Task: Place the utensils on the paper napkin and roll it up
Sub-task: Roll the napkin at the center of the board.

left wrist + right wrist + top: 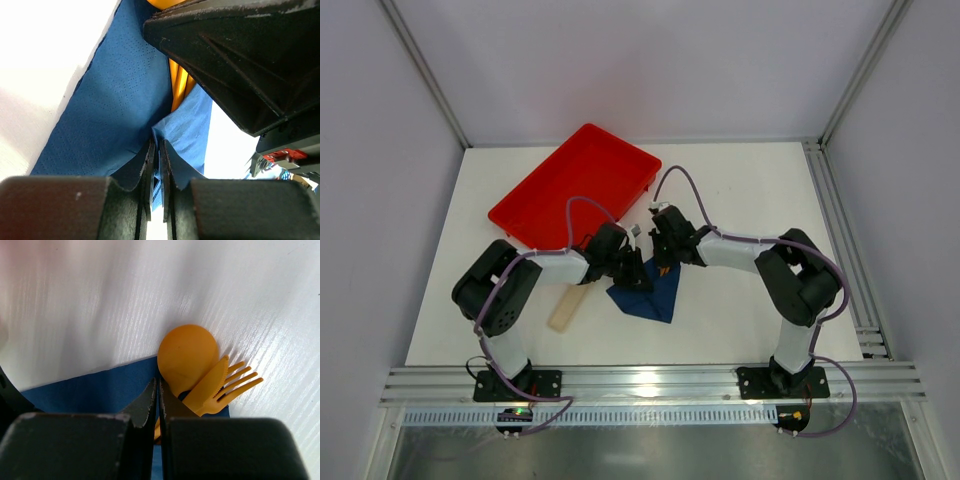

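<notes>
The paper napkin (645, 295) lies on the white table (750, 190), in front of the two arms and between them, with one corner pointing to the near edge. The utensils (663, 268) lie on its far part, under the two wrists. In the right wrist view they make one bundle: a spoon (187, 355), a knife (211, 384) and a fork (239, 385). Their heads reach over the far edge of the napkin onto the bare table, and the knife lies on top of the other two.

The left gripper (157, 147) is nearly closed. A fold of the napkin goes up between its fingers (149, 170) — the paper is pinched there and stands off the table in a small peak. The orange handles are just beyond this fold.

The right gripper (157, 387) has its fingers pressed fully together, with the tips down at the far edge of the napkin, just beside the spoon bowl. A bit of the orange handles shows between them. Whether the tips touch the paper, I cannot tell.

The red tray (570, 185) sits at an angle on the far left part of the table. A beige strip (570, 305) lies to the left of the napkin, apart from it.
</notes>
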### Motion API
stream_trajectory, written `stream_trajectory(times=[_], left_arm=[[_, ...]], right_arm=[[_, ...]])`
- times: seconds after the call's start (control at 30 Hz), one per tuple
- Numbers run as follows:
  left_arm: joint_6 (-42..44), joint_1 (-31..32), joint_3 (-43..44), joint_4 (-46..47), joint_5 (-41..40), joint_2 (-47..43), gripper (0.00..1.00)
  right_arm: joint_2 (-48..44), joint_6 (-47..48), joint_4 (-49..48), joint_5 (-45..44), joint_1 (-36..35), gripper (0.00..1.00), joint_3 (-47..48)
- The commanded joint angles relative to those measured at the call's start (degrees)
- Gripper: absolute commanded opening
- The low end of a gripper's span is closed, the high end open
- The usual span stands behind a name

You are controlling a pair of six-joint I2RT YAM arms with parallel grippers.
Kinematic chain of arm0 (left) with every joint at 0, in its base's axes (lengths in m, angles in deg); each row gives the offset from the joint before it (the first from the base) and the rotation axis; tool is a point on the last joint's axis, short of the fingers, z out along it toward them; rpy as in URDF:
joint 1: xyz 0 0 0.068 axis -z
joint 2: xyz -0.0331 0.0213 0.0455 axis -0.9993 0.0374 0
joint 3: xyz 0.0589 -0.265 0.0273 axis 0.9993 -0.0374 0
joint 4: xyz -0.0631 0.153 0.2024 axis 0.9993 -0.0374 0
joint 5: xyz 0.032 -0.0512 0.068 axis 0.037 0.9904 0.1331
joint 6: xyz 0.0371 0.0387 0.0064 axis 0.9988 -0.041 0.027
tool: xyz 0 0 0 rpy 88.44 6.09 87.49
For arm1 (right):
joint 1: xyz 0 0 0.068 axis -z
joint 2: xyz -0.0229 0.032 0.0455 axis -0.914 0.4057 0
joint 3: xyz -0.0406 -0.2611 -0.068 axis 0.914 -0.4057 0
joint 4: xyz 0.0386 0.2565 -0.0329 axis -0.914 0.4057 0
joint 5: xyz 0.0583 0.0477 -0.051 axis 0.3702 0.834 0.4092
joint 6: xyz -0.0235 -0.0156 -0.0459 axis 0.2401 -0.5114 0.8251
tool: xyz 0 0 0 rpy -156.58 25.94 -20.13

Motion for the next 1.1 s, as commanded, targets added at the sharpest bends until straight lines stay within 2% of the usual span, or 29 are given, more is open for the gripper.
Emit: stream_trajectory(times=[0.0,0.3,0.53,0.83,1.07], left_arm=[[0.7,0.1,-1.6,-1.7,-4.2,-1.0,0.13],[0.0,0.1,-1.9,-1.1,-4.6,-0.9,0.13],[0.0,0.1,-1.6,-1.2,-4.6,-0.4,0.14],[0.1,0.1,-1.2,-1.6,-4.5,-0.4,0.16],[0.0,0.0,-0.5,-2.2,-4.6,-0.2,0.17]], right_arm=[[-2.0,1.1,0.3,-2.9,0.3,0.04,-0.4],[-5.6,2.2,2.4,-2.0,0.3,0.04,1.1],[-10.4,2.6,4.3,3.7,0.2,0.04,-0.6],[-21.1,-2.8,-2.9,15.8,-1.6,0.04,-16.7],[-20.1,-5.3,-8.7,18.7,-3.5,0.04,-21.4]])
